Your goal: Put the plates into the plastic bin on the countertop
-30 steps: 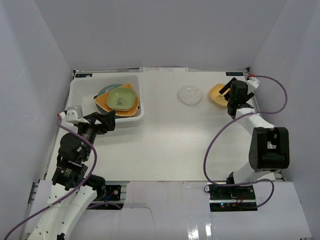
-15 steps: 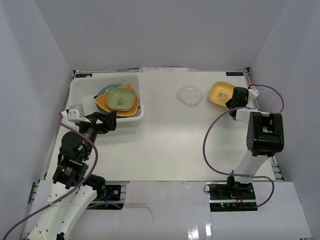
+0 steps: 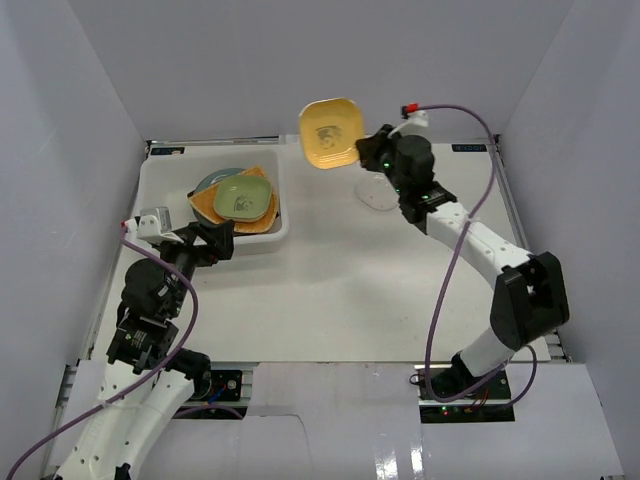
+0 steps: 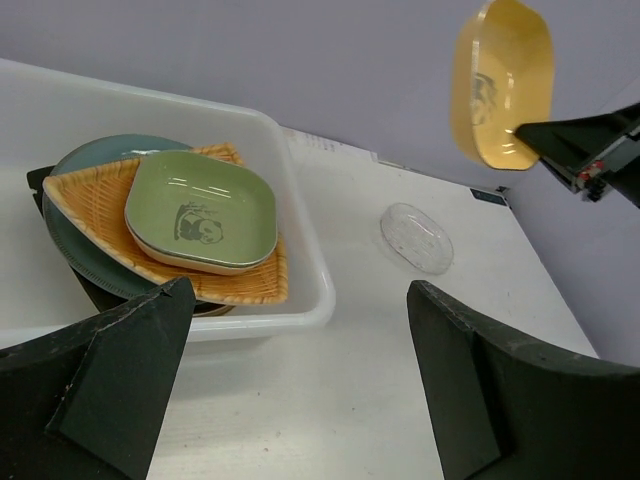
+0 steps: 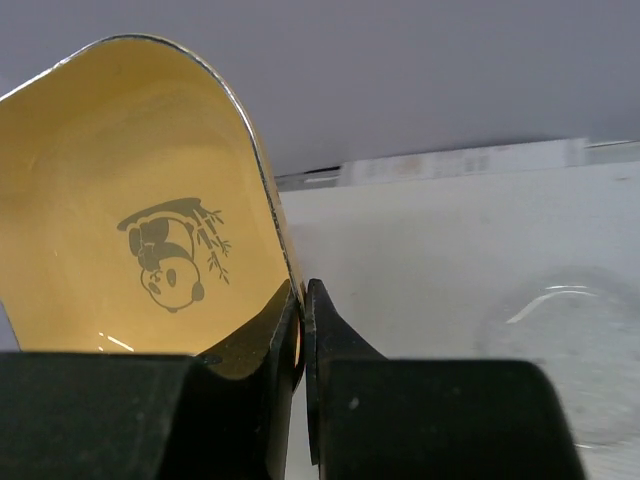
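My right gripper (image 3: pixel 372 155) (image 5: pixel 301 320) is shut on the rim of a yellow square plate (image 3: pixel 330 133) (image 5: pixel 130 240) (image 4: pixel 500 80) with a panda print, held up in the air and tilted on edge, between the plastic bin (image 3: pixel 160 180) (image 4: pixel 300 250) and the clear small plate (image 3: pixel 380 195) (image 4: pixel 417 237) (image 5: pixel 570 350) lying on the countertop (image 3: pixel 340 280). In the bin a green square plate (image 3: pixel 242 195) (image 4: pixel 200 210) tops a tan fan-shaped plate (image 3: pixel 262 217) (image 4: pixel 90 205) and a blue-grey round plate (image 3: pixel 212 181) (image 4: pixel 95 150). My left gripper (image 3: pixel 215 243) (image 4: pixel 300 400) is open, high over the countertop by the bin's near right corner.
White walls (image 3: pixel 90 110) close in the table on the left, back and right. Purple cables (image 3: pixel 440 290) loop from both arms. The right arm (image 3: pixel 480 250) stretches diagonally across the right half of the table.
My right gripper shut on the yellow plate at the far right, lifted it and swung it left and up to above the middle back of the table. The left arm barely moved.
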Action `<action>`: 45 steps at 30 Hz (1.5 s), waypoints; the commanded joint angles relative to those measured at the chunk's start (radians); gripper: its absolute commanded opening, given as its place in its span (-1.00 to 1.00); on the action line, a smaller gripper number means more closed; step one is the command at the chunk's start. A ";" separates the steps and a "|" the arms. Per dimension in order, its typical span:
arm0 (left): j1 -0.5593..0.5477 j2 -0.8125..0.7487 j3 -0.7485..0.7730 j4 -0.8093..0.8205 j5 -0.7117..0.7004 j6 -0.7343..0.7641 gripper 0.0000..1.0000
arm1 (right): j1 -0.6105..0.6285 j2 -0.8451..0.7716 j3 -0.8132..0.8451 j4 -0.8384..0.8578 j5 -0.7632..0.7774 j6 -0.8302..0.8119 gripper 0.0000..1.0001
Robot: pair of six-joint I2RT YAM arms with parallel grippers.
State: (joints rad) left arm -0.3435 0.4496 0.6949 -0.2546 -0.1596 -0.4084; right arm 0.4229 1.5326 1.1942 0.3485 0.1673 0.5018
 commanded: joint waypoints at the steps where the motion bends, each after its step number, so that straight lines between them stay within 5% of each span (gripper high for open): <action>1: 0.014 -0.009 0.006 0.006 0.006 0.002 0.96 | 0.144 0.121 0.153 -0.021 0.017 0.036 -0.85; 8: 0.015 -0.009 0.002 0.009 0.020 -0.004 0.96 | 0.347 0.429 0.512 -0.203 0.176 0.171 -0.85; 16: 0.012 -0.026 0.002 0.008 0.025 -0.006 0.96 | 0.476 0.623 0.717 -0.344 0.314 0.294 -0.81; 17: 0.014 -0.028 0.002 0.009 0.023 -0.006 0.96 | 0.481 0.623 0.711 -0.347 0.331 0.313 -0.77; 21: 0.012 -0.031 0.002 0.009 0.025 -0.006 0.96 | 0.491 0.542 0.549 -0.235 0.342 0.313 0.16; 27: 0.011 -0.025 0.002 0.008 0.026 -0.007 0.96 | 0.494 0.361 0.357 -0.074 0.360 0.192 0.33; 32: 0.011 -0.023 0.002 0.009 0.029 -0.007 0.96 | 0.365 0.236 0.127 -0.051 0.396 0.110 0.33; 36: 0.011 -0.017 0.002 0.011 0.035 -0.007 0.96 | 0.194 0.184 -0.033 -0.062 0.426 0.121 0.68; 38: 0.011 -0.015 0.000 0.011 0.038 -0.009 0.96 | 0.102 0.179 -0.082 -0.069 0.446 0.127 0.69; 45: 0.011 -0.003 0.000 0.012 0.038 -0.007 0.96 | -0.059 0.348 -0.009 -0.166 0.413 0.162 0.70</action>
State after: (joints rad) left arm -0.3340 0.4362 0.6949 -0.2539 -0.1341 -0.4122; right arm 0.3763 1.8282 1.1305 0.2100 0.5751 0.6430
